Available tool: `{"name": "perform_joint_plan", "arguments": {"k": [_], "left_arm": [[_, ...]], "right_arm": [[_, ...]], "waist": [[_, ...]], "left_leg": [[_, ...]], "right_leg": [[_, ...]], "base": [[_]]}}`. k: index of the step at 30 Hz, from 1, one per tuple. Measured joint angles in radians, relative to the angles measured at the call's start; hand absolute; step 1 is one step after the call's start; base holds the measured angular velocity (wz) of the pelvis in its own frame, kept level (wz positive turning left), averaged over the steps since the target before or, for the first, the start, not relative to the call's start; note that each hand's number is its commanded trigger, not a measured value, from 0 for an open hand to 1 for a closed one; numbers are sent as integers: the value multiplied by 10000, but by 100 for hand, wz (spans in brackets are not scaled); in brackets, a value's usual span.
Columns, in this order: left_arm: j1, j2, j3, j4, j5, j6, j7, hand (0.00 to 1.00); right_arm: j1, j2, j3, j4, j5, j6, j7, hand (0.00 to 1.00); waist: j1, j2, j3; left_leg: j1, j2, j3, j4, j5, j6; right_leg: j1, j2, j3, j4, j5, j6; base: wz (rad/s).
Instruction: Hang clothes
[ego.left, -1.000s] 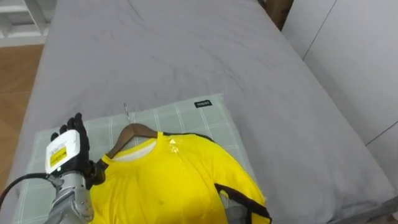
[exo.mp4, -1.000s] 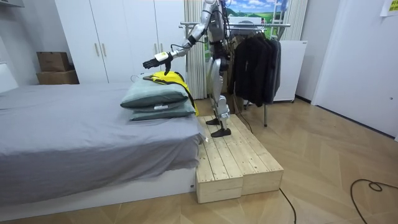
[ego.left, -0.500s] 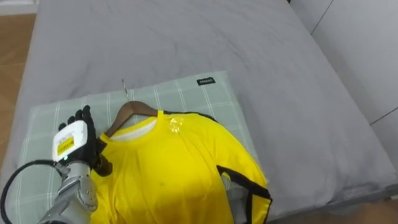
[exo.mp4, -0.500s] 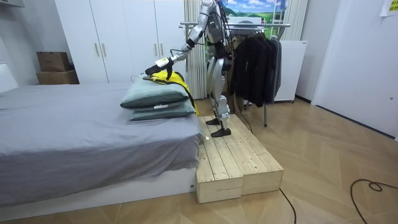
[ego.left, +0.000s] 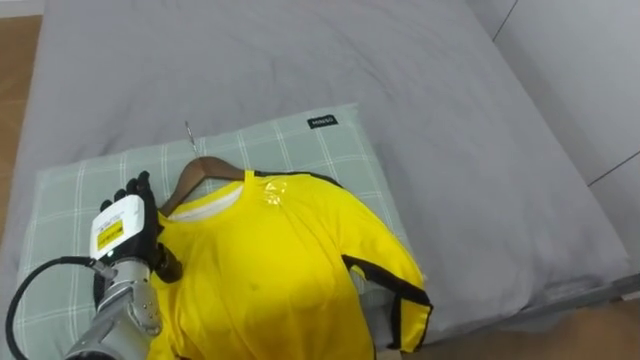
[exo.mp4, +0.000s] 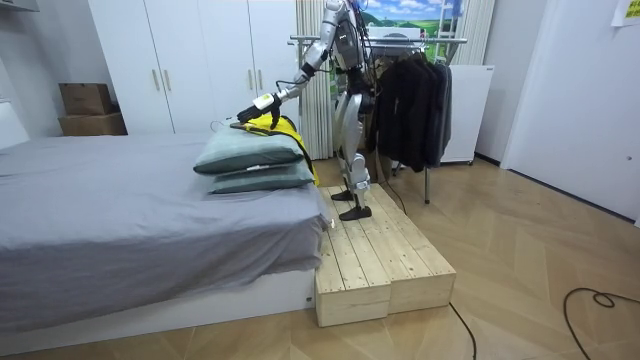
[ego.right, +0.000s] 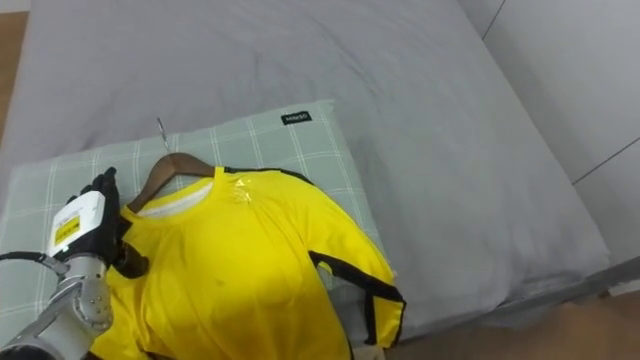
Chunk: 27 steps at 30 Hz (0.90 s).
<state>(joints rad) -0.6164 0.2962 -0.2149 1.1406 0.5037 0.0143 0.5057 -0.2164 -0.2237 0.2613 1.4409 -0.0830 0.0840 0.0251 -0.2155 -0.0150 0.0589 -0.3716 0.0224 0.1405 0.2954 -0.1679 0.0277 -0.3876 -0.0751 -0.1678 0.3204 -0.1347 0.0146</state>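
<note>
Left eye view: a yellow shirt (ego.left: 280, 270) on a wooden hanger (ego.left: 205, 170) lies flat on a green checked pillow (ego.left: 310, 150).
Shirt: black trim along the sleeve edge; its lower part hangs over the pillow's near edge.
Hanger: one brown shoulder and the neck show above the collar; the metal hook rests on the pillow, pointing away from the robot.
Pillow: at the near end of a bed (ego.left: 300, 60) with a grey sheet.
Left hand (ego.left: 125, 230): back turned up, at the shirt's left shoulder, over the pillow and touching the yellow cloth.
Hold: the hand is open and grips neither shirt nor hanger.
Room view: the robot stands on a wooden platform (exo.mp4: 385, 265) at the bed's end, left arm stretched out to the shirt.
Behind the robot: a rack (exo.mp4: 440, 42) of dark clothes (exo.mp4: 410, 110).
</note>
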Motion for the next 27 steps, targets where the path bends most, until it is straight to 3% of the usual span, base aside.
{"name": "perform_joint_plan", "arguments": {"k": [5, 10, 21, 27], "left_arm": [[1, -3, 36, 38, 10, -20, -111, 0], [-7, -2, 36, 72, 8, -77, -134, 0], [-15, -1, 26, 87, 1, -72, -343, 0], [-12, -2, 35, 237, 0, -58, -471, 0]], "right_arm": [[-8, 8, 11, 3, -16, -3, 11, 0], [13, 7, 11, -3, -13, 12, 39, 0], [39, -29, 233, -4, 154, 24, 3, 0], [42, -31, 234, -3, 157, 29, 18, 0]], "waist": [[-4, -72, 90], [-25, -99, 102], [-85, -131, 95], [-80, -203, 48]], "left_leg": [[-54, -23, 125, 112, 68, 63], [-450, -44, 204, 442, 74, 76], [-1010, -16, 146, 850, 89, 91], [-1011, -19, 121, 853, 90, 92]], "right_leg": [[-198, -85, 109, 330, -35, -26], [-600, -124, 275, 657, -98, -37], [-1077, -117, 282, 979, -204, -84], [-1078, -118, 281, 985, -200, -90]], "base": [[-4], [-2], [1], [0]]}}
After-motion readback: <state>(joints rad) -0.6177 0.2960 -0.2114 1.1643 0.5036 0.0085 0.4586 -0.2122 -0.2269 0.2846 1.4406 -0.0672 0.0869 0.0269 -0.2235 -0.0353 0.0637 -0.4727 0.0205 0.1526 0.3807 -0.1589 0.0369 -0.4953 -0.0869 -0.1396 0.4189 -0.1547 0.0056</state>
